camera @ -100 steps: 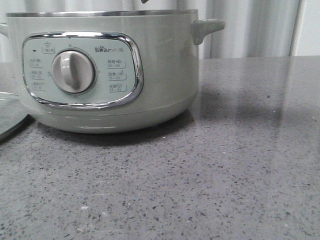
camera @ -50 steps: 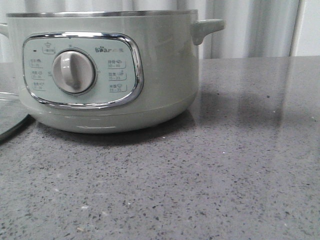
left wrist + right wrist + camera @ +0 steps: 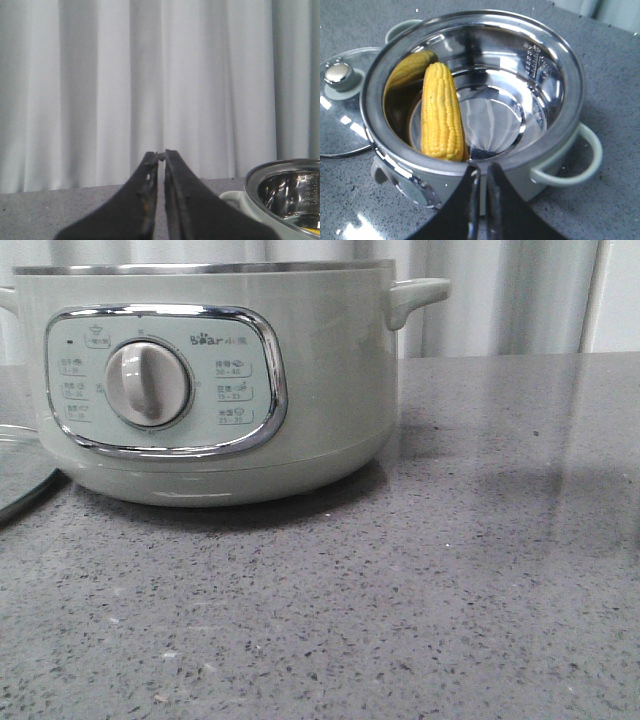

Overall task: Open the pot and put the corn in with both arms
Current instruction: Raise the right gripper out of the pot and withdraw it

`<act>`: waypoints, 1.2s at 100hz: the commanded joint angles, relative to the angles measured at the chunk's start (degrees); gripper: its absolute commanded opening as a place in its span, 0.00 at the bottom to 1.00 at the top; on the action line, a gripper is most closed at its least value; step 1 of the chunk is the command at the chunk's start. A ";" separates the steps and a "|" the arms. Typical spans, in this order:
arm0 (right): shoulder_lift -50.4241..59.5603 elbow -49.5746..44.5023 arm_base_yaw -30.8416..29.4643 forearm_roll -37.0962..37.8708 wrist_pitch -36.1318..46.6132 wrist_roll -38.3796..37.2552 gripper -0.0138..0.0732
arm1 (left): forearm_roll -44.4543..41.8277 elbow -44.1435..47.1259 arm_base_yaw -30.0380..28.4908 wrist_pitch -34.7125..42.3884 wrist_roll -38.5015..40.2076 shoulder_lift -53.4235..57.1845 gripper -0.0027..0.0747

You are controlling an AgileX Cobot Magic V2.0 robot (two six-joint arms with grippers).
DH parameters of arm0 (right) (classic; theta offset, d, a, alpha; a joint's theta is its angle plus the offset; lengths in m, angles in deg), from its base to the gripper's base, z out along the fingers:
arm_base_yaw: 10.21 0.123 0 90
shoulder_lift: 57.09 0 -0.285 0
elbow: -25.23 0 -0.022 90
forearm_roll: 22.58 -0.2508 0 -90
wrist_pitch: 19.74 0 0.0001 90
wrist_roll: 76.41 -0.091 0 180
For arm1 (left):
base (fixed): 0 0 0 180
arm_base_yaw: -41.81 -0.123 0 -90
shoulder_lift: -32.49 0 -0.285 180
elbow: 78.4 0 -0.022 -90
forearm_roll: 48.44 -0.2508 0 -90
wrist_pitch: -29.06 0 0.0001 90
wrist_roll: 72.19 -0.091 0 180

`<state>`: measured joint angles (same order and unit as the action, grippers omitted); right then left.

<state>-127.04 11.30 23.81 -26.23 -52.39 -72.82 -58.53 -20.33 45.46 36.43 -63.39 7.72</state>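
The pale-green pot (image 3: 320, 390) stands on the grey counter with its lid off; its control panel and dial (image 3: 148, 383) face the front camera. In the right wrist view the pot (image 3: 560, 170) is seen from above, and the yellow corn (image 3: 441, 117) lies inside, leaning against the steel inner wall. My right gripper (image 3: 482, 170) is shut and empty, above the pot's near rim. My left gripper (image 3: 161, 155) is shut and empty, raised beside the pot (image 3: 285, 192), facing the curtain. No gripper shows in the front view.
The glass lid (image 3: 345, 107) with its metal knob lies flat on the counter beside the pot; its edge shows in the front view (image 3: 20, 475). A white curtain (image 3: 500, 295) hangs behind the counter.
A dark tip above the pot's rim in the front view earlier has left the view. A shadow on the counter has shifted right.
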 commanded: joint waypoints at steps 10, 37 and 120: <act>13.49 -10.52 0.00 3.33 12.76 0.57 0.07 | 2.45 0.86 0.06 2.82 0.45 4.42 0.01; 33.50 -26.03 -2.93 5.21 17.35 0.46 0.07 | 4.87 2.57 0.06 -5.26 0.45 9.54 0.01; 62.73 -40.77 -7.77 9.59 17.03 0.46 0.07 | 4.77 2.57 0.06 -7.37 0.45 12.05 0.01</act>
<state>-64.20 -30.78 16.21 -17.44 -39.93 -72.82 -54.23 -16.19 45.46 25.25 -63.39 20.44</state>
